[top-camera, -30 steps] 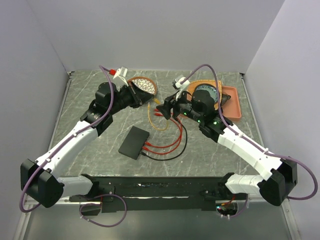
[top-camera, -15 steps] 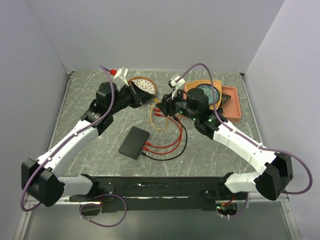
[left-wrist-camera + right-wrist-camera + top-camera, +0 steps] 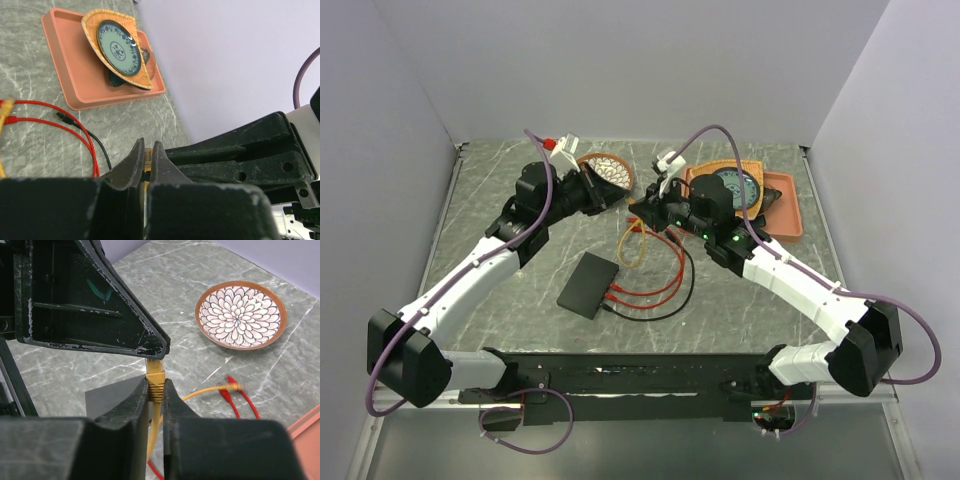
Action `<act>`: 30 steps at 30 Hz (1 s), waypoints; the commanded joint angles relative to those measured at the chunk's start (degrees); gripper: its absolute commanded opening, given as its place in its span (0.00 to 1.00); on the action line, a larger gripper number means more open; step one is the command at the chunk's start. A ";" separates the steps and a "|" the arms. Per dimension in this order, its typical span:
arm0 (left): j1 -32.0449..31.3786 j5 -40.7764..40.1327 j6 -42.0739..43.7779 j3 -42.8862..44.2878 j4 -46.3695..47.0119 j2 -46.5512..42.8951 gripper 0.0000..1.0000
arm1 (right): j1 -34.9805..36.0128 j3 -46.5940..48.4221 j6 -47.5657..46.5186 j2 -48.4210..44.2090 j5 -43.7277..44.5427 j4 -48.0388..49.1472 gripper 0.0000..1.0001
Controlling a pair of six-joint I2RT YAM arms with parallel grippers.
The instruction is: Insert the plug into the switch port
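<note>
From above, the switch (image 3: pixel 588 285) lies flat mid-table, well apart from the left gripper (image 3: pixel 610 196) and right gripper (image 3: pixel 642 212), which meet near the plate (image 3: pixel 607 170). The left wrist view shows its jaws pinched narrowly on a yellow sliver. In the right wrist view, the right jaws squeeze the yellow plug (image 3: pixel 155 371) just under the left's tip; that hold should sit square and firm before the left lets go.

Soft, even light from above fills the top view. The left arm (image 3: pixel 470 275) throws only a faint shadow on the marble table (image 3: pixel 740 300). In the left wrist view the blue-patterned plate (image 3: pixel 119 47) carries no white glint, and the fingers (image 3: pixel 125 172) of the left gripper (image 3: pixel 148 146) are dark and soft-edged. In the right wrist view the yellow plug (image 3: pixel 155 376) is sharp, while the cable's far end (image 3: pixel 232 387) is smeared.
</note>
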 commanded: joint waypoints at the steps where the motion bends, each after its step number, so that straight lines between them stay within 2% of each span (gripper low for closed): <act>1: -0.15 1.39 0.10 2.58 1.39 -0.53 0.01 | 0.00 4.28 0.29 1.08 1.09 1.73 0.03; 3: -0.15 1.04 0.28 2.59 1.12 -0.79 0.01 | 0.00 3.84 0.20 0.91 1.18 1.99 0.00; 8: 0.21 0.51 0.28 1.88 1.56 -1.58 0.03 | -0.08 2.79 -0.06 -0.32 2.49 2.26 0.00; 11: 0.38 -0.19 0.54 1.71 1.47 -2.37 0.12 | -0.08 2.26 -0.24 -1.64 3.46 1.82 0.00; 12: 0.47 -0.19 0.46 1.10 1.73 -2.63 0.18 | -0.08 2.17 -0.32 -2.42 3.90 1.56 0.00; 14: 0.65 -0.11 0.54 0.57 2.70 -3.25 0.22 | 0.00 2.17 -1.11 -3.48 5.30 0.59 0.00; 16: 0.82 0.33 0.80 0.04 3.23 -4.12 0.34 | 0.00 2.26 -1.81 -5.32 6.53 -0.28 0.00; 17: 0.82 0.07 0.89 -0.14 3.40 -4.56 0.43 | -0.17 2.26 -2.17 -6.03 7.06 -1.16 0.00; 18: 0.91 -0.89 0.72 -0.84 3.84 -5.09 0.59 | -0.17 2.78 -2.43 -7.51 8.20 -2.82 0.00; 20: 0.91 -1.95 0.46 -3.02 5.77 -7.02 0.71 | -0.17 3.40 -2.61 -9.28 9.52 -5.81 0.00; 21: 0.91 -3.26 0.11 -3.74 6.39 -8.42 0.82 | -0.17 3.31 -2.61 -11.20 11.09 -6.78 0.00; 24: 1.00 -7.12 -0.60 -6.20 7.71 -10.36 0.99 | -0.08 2.00 -4.37 -16.46 14.87 -9.16 0.00; 30: 1.09 -11.18 0.01 -6.82 5.96 -11.60 0.96 | -0.09 -4.41 -3.22 -29.91 27.79 -10.75 0.00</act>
